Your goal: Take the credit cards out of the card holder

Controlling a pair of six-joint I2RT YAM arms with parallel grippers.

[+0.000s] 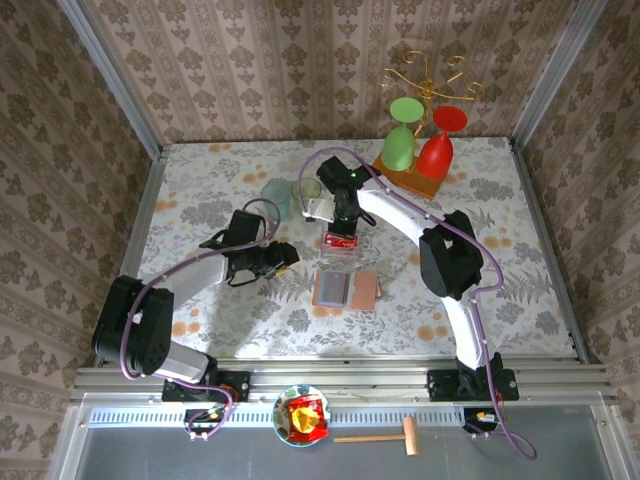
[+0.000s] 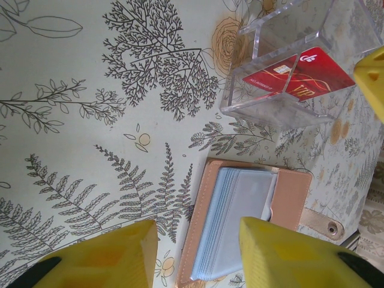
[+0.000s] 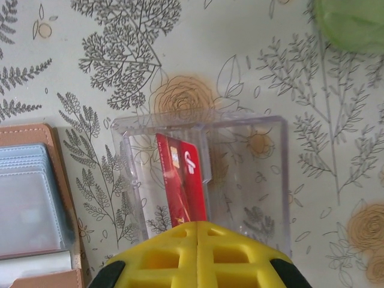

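Note:
The card holder (image 1: 346,290) lies open on the table, tan outside with grey-blue pockets (image 2: 240,216), and also sits at the left edge of the right wrist view (image 3: 30,198). Just beyond it stands a clear plastic box (image 1: 341,244) (image 2: 282,111) (image 3: 252,180). A red credit card (image 3: 183,177) (image 2: 300,75) stands tilted inside the box, its near end pinched in my right gripper (image 3: 198,227) (image 1: 343,226), which is shut on it. My left gripper (image 2: 198,231) (image 1: 285,258) hovers open at the holder's left edge, with nothing between its fingers.
A wooden board (image 1: 412,178) at the back right carries a green and a red goblet. Translucent cups (image 1: 280,200) stand behind the box. A bowl with a snack packet (image 1: 303,417) and a wooden mallet (image 1: 385,437) lie by the arm bases. Walls enclose three sides.

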